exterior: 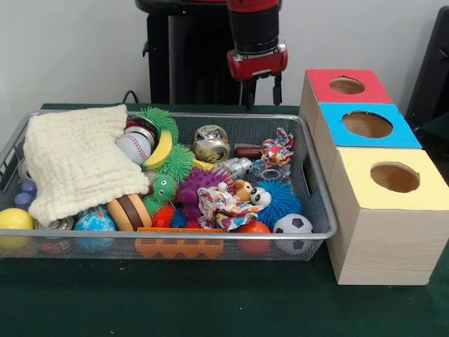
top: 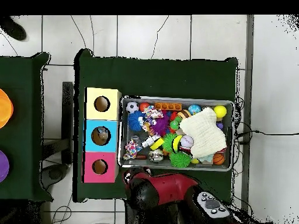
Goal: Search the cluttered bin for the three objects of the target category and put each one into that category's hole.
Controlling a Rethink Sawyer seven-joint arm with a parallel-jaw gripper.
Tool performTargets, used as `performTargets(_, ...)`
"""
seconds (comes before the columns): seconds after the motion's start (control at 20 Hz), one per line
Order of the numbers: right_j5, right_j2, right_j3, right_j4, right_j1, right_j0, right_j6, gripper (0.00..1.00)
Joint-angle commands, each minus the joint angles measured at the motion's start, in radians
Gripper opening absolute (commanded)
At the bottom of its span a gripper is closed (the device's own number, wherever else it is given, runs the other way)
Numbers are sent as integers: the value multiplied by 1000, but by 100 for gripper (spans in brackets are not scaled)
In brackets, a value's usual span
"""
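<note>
The wire mesh bin sits on the dark green table, packed with toys. From where I stand across from the robot, a cream cloth is heaped over the left part of the bin. To its right lie a baseball, a toy banana, green spiky balls and a dented silver can. Near the middle right a small clear bottle lies on its side, just beside a knotted rope toy; I can make out only this one bottle. Closer to me are a purple spiky ball, a blue spiky ball, a small soccer ball and a globe ball.

Right of the bin stand three wooden boxes, each with a round hole on top: a red-topped box farthest, a blue-topped box in the middle, a yellow-topped box nearest.

The gripper hangs above the bin's far rim, clear of everything, its two dark fingers apart with nothing between them.
</note>
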Motion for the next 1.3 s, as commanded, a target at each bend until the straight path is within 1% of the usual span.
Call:
performTargets(0.05,-146,-121,-42,77,74,70,259,100)
performTargets(0.1,-153,-132,-47,83,81,77,254,100)
performTargets(0.25,-226,-173,-86,90,162,104,245,100)
performTargets(0.35,-268,-193,-91,99,190,120,246,100)
performTargets(0.6,-307,-211,-89,126,215,131,233,100)
performTargets(0.75,-344,-220,-100,138,247,134,227,100)
performTargets(1.05,-382,-215,-128,148,305,132,214,100)
performTargets(1.3,-415,-223,-143,164,337,148,213,100)
